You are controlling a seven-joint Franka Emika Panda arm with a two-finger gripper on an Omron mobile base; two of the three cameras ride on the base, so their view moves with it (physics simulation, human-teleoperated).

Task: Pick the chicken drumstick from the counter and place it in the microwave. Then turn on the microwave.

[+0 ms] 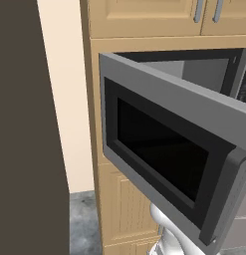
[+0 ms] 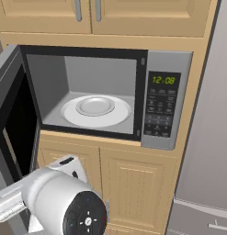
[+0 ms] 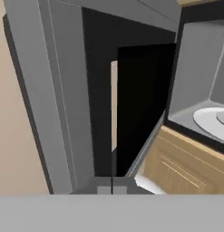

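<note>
End effector (image 3: 111, 186) fully closed, nothing visibly held, tips right at microwave (image 2: 167, 98) door's (image 3: 63, 99) inner face. Door open; white turntable (image 2: 96, 110) inside, ahead-right of it. Drumstick: can't tell where.

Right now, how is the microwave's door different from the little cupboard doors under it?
The grey-framed microwave door with a black window is swung wide open; the light wooden cupboard doors below are shut. The microwave door is grey and black with a dark pane; the cupboard doors are tan wood with grooved panels. Both are flat and hang in the same wooden cabinet wall.
</note>
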